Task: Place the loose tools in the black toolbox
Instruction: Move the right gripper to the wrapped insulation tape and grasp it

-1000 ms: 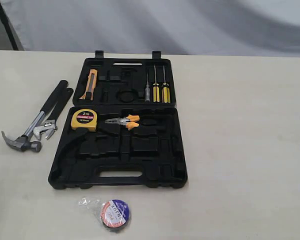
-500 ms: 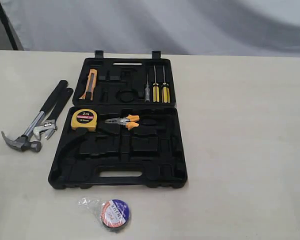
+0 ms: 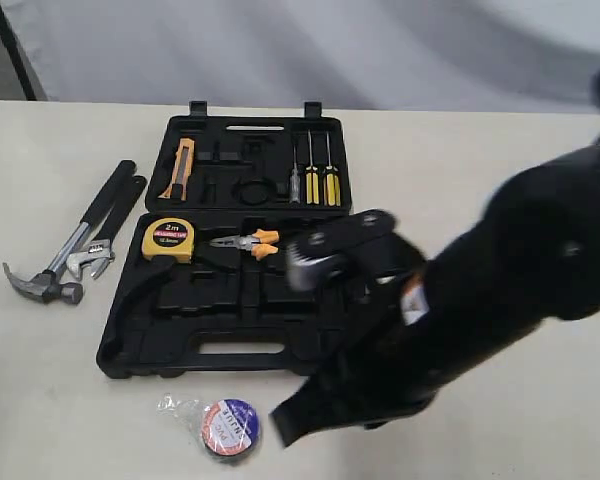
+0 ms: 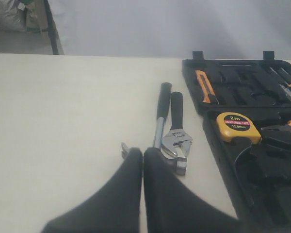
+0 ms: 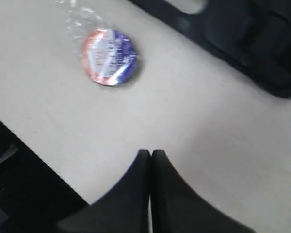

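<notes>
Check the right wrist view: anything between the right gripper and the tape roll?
Nothing. In the right wrist view only bare table separates the right gripper from the wrapped tape roll.

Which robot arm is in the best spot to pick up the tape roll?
Right. The right gripper, shut, hangs over the table close to the tape roll. The left gripper points at the hammer instead.

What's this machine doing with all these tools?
It's meant to pack the loose tools into the open black toolbox. Nothing is held yet: the right pincer hovers shut near the wrapped tape roll, and the left pincer, also shut, hangs near the hammer and wrench.
</notes>
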{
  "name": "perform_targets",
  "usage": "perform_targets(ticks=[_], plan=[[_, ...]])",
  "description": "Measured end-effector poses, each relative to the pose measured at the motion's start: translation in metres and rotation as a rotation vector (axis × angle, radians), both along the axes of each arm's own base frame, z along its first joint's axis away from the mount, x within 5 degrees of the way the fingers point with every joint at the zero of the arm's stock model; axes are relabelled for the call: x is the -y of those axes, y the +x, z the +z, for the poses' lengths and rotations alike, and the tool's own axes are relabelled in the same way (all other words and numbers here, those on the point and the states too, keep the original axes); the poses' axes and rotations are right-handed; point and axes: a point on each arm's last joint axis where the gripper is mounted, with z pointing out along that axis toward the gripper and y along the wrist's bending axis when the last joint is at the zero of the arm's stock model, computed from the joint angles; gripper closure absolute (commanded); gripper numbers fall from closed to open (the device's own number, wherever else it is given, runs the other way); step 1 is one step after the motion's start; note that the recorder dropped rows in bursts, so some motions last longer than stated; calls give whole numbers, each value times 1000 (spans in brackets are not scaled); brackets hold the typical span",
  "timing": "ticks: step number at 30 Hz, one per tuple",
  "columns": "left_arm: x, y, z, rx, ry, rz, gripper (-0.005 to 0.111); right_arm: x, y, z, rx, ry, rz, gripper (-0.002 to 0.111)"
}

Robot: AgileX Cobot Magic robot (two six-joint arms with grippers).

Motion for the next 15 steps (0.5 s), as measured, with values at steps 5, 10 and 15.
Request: perform_targets(ticks=[5,10,15], plan=[[0,0,0,0,0,0,105,-69,9,-12,-9,-70,108,77],[0,0,0,0,0,0,105,-107,25,-28,-31,-109,112,46],[0,0,0,0,0,0,105,-117,32,-45,-44,-138,76,34]])
